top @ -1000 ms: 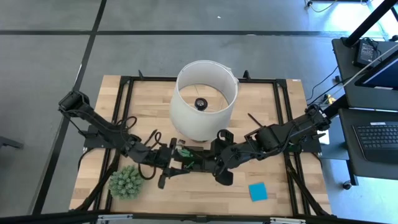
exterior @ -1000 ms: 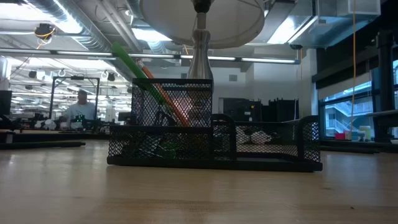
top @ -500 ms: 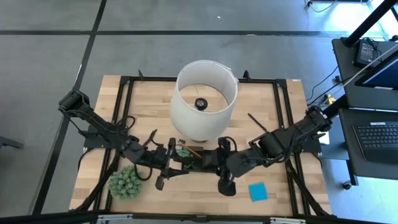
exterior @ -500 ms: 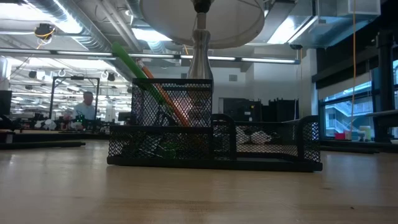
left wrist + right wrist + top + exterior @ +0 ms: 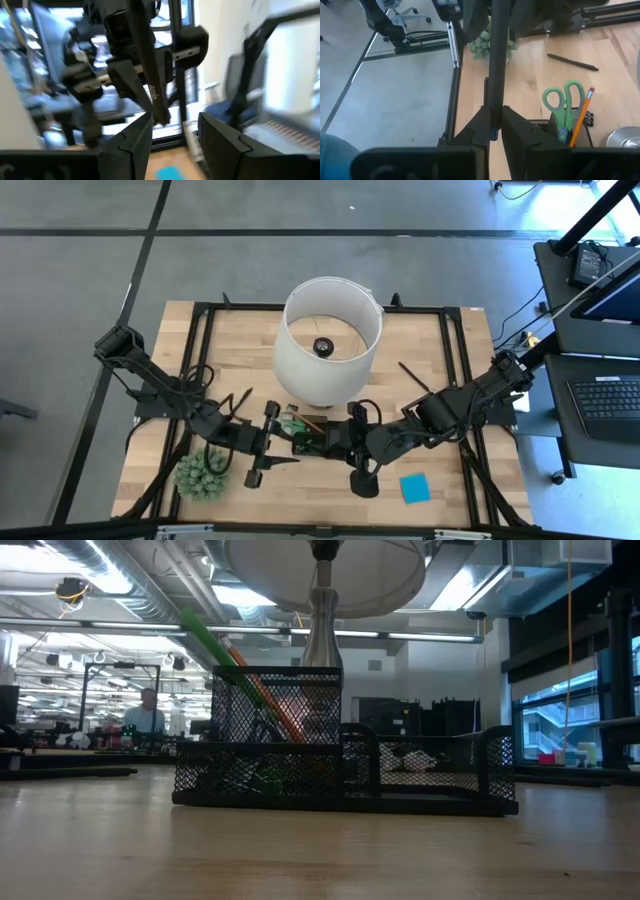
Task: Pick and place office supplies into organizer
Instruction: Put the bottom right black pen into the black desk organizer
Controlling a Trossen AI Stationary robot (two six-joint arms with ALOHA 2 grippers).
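No lettering on anything here is clear enough to read, except the word "scale" on a dark gripper finger.

The picture from above is bright and even, and the lampshade [image 5: 331,338] looks very white. Soft, small shadows lie under the arms on the wooden table [image 5: 240,350]. In the low picture, long ceiling lights [image 5: 130,580] glow and the window [image 5: 560,725] is bright, while the mesh organizer [image 5: 345,755] looks dark against them. The tabletop close to the camera is fuzzy. The left wrist picture is smeared and blurry in the background, with white glare on one side. The right wrist picture is clear, and the scissors [image 5: 564,102] look sharp.
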